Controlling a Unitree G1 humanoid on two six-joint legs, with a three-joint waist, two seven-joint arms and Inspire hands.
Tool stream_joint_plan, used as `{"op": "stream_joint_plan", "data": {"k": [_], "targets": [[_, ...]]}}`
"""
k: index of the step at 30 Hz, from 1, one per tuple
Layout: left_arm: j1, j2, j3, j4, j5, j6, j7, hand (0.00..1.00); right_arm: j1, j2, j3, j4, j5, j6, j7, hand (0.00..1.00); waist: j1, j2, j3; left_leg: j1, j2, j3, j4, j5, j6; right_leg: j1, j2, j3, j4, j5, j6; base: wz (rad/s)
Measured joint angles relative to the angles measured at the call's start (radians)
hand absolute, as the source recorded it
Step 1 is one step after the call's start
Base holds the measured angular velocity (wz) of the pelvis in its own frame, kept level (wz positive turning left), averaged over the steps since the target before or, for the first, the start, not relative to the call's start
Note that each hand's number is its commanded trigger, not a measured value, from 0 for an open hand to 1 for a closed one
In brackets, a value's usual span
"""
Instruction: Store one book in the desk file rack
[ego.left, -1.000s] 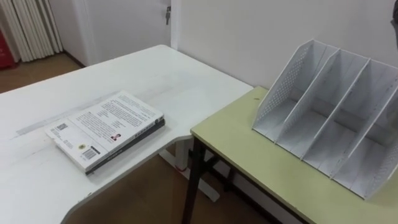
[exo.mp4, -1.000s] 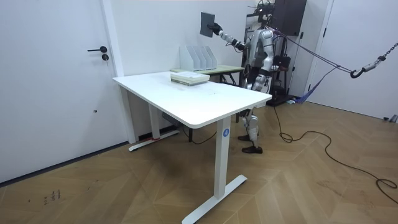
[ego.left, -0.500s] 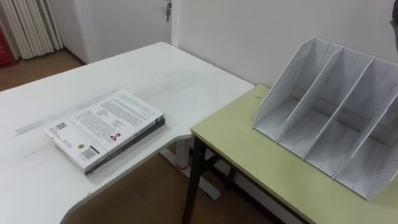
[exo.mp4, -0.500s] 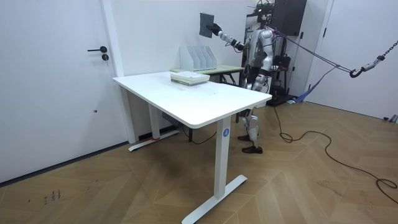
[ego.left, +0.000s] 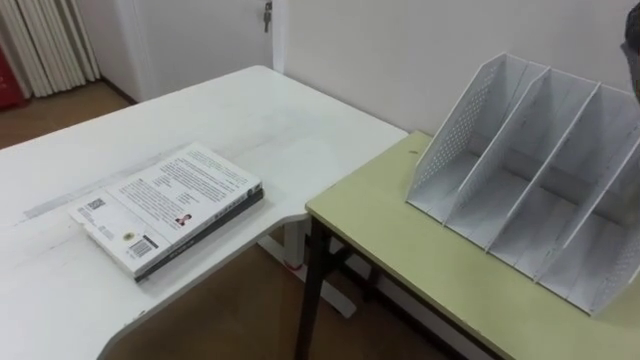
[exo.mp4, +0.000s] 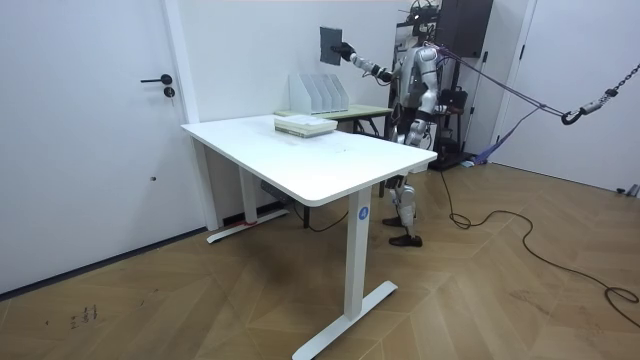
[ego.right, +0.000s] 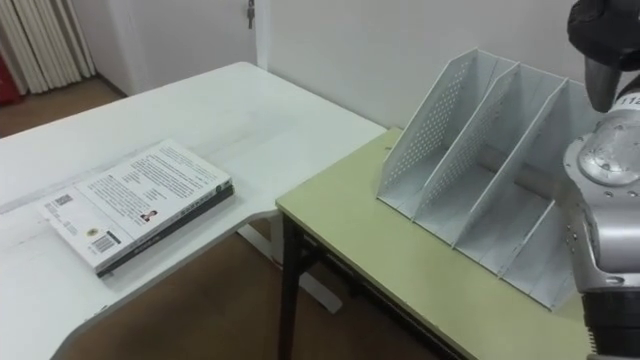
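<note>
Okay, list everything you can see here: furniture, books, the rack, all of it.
white desk: one, white, on the robot's left.
stacked books: seemingly two, white cover over a dark one, lying flat on the white desk.
side table: one, yellow-green top with dark legs, beside the white desk.
file rack: one, pale grey, on the side table by the wall, visible slots empty.
dark book: one, dark, held up in the air above the file rack.
curtain: one, pale, far left corner.
floor: brown wood.
right hand: dark, raised, curled on the dark book.
</note>
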Motion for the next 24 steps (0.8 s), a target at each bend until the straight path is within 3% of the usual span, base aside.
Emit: {"op": "stream_joint_plan", "data": {"k": [14,15,16,17,18,19,24], "targets": [[0.005,0.000,0.000,-0.009,0.000,0.008,0.042,0.00,0.024,0.000,-0.001,0.139,0.195,-0.001,0.036,1.00,0.000,0.004,-0.0048,-0.009,0.000,-0.003,0.006,0.000,0.000,-0.002,-0.001,-0.010,-0.003,0.000,0.000,0.01],[0.005,0.000,0.001,-0.013,0.000,0.014,0.043,0.00,0.040,0.001,-0.001,0.139,0.220,-0.001,0.051,0.62,0.001,0.005,-0.0054,-0.010,0.000,-0.003,0.007,0.000,0.000,-0.002,-0.002,-0.012,-0.003,0.000,0.000,0.00],[0.007,0.000,0.001,-0.021,0.000,0.024,0.044,0.00,0.049,0.002,0.002,0.149,0.232,0.000,0.063,0.52,0.002,0.006,-0.0063,-0.010,0.000,-0.003,0.008,0.000,0.000,-0.002,-0.003,-0.011,-0.002,0.000,0.000,0.00],[0.008,0.000,0.001,-0.024,0.000,0.026,0.044,0.00,0.049,0.002,0.003,0.159,0.238,0.000,0.070,0.52,0.002,0.007,-0.0069,-0.010,0.000,-0.003,0.008,0.000,0.000,-0.002,-0.003,-0.011,-0.001,0.000,0.000,0.00],[0.009,0.000,0.001,-0.028,0.001,0.028,0.044,0.00,0.053,0.002,0.004,0.167,0.251,0.006,0.078,0.22,0.002,0.009,-0.0080,-0.010,-0.001,-0.003,0.009,0.000,0.000,-0.003,-0.003,-0.011,-0.001,0.000,0.000,0.00],[0.010,0.000,0.000,-0.028,0.000,0.030,0.044,0.00,0.058,0.002,0.006,0.170,0.256,0.010,0.081,0.00,0.002,0.011,-0.0093,-0.009,-0.001,-0.003,0.010,0.000,0.000,-0.002,-0.003,-0.011,0.000,0.000,0.000,0.00],[0.016,0.001,-0.006,-0.028,0.000,0.035,0.037,0.00,0.063,0.005,0.007,0.215,0.258,0.010,0.092,0.00,0.002,0.021,-0.0145,-0.006,0.000,-0.003,0.012,0.000,0.000,0.001,-0.003,-0.011,0.002,0.001,-0.001,0.00]]}}
